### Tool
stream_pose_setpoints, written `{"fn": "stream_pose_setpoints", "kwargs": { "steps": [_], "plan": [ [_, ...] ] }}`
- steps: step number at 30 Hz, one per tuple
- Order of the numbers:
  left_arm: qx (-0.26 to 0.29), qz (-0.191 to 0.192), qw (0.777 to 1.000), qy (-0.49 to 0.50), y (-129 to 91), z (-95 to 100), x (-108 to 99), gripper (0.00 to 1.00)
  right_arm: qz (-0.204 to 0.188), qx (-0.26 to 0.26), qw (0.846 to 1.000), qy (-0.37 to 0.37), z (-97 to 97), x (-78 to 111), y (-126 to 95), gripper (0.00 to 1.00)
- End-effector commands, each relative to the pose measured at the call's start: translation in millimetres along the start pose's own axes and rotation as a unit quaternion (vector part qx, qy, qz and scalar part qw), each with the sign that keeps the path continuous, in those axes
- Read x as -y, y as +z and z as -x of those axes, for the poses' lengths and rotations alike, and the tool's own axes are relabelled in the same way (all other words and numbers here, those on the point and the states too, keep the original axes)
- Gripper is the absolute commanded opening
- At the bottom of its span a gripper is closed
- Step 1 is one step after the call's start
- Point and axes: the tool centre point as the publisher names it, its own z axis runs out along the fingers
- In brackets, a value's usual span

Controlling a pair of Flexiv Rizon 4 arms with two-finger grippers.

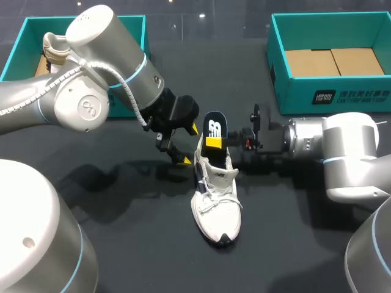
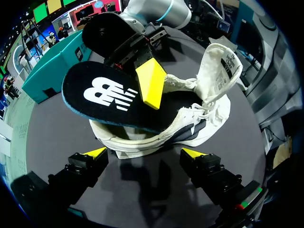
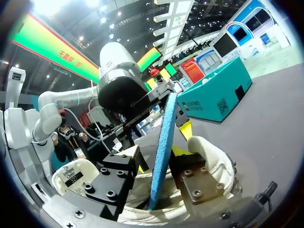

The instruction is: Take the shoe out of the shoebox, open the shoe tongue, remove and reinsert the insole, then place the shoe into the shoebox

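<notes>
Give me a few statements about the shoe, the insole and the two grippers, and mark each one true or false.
1. The shoe lies on the table, outside the left box and the right box. True.
2. The left gripper holds the insole. False: the left gripper is open with nothing between its fingers, and the right gripper is shut on the insole.
3. The insole lies flat on the table. False: it sticks up out of the shoe's heel end, with its lower end inside the shoe.
4. The shoe is white. True.
</notes>
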Motion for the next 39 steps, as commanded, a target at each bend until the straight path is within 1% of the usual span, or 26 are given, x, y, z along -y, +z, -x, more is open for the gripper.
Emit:
{"fn": "stream_pose_setpoints", "kwargs": {
  "steps": [1,2,5,6,7,13,21,26,29,32,34,35,36,39],
  "plan": [
    [0.0,0.001,1.0,0.0,0,-0.4,0,1.0,-0.001,-0.001,1.0,-0.001,2.2,-7.2,-3,0.34],
    [0.0,0.001,1.0,0.0,0,-0.4,0,1.0,-0.001,-0.001,1.0,-0.002,3.1,-8.7,-3,0.34],
    [0.0,0.001,1.0,0.0,0,-0.4,0,1.0,-0.001,-0.002,1.0,-0.003,5.1,-11.8,-3,0.25],
    [0.0,0.001,1.0,0.0,0,-0.4,0,1.0,-0.001,-0.002,1.0,-0.004,5.6,-12.2,-2,0.19],
    [0.0,0.001,1.0,0.0,0,-0.4,0,1.0,-0.001,-0.003,1.0,-0.003,6.4,-12.3,-2,0.0],
    [0.0,0.001,1.0,0.0,0,-0.4,0,1.0,-0.002,-0.004,1.0,0.018,9.8,-1.9,0,0.0],
    [0.0,0.001,1.0,0.0,0,-0.4,0,1.0,0.006,-0.001,0.999,0.047,6.6,21.1,2,0.0],
    [0.0,0.001,1.0,0.0,0,-0.4,0,1.0,0.017,-0.007,0.998,0.056,4.4,35.2,0,0.0],
    [0.0,0.001,1.0,0.0,0,-0.4,0,1.0,0.016,-0.013,0.999,0.047,3.7,35.8,1,0.0],
    [0.0,0.001,1.0,0.0,0,-0.4,0,1.0,0.016,-0.017,0.999,0.03,2.4,29.5,1,0.0],
    [0.0,0.001,1.0,0.0,0,-0.4,0,1.0,0.013,-0.018,1.0,0.022,3.1,24.9,2,0.19],
    [0.0,0.001,1.0,0.0,0,-0.4,0,1.0,0.011,-0.019,1.0,0.019,3.6,22.4,3,0.32],
    [0.0,0.001,1.0,0.0,0,-0.4,0,1.0,0.006,-0.019,1.0,0.016,4.5,19.9,4,0.38],
    [0.0,0.001,1.0,0.0,0,-0.4,0,1.0,-0.003,-0.018,1.0,0.01,6.3,12.4,5,0.4]
  ]
}}
